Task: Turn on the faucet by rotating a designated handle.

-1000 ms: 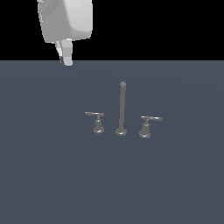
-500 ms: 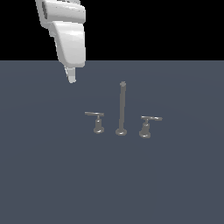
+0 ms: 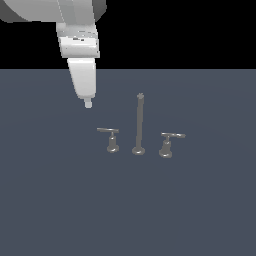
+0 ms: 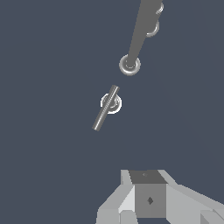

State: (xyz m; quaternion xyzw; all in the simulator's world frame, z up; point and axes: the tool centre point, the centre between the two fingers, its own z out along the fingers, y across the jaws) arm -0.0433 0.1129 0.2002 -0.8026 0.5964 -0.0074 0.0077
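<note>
The floor was flat and dark blue-grey, with black behind it. Our gripper [image 3: 88, 104] hung in the air, holding nothing; we could not tell if its jaws were spread. The handle [image 3: 109, 135] sat below it, untouched, on the exterior view's left of the faucet [image 3: 139, 124]. All the turning was left.
</note>
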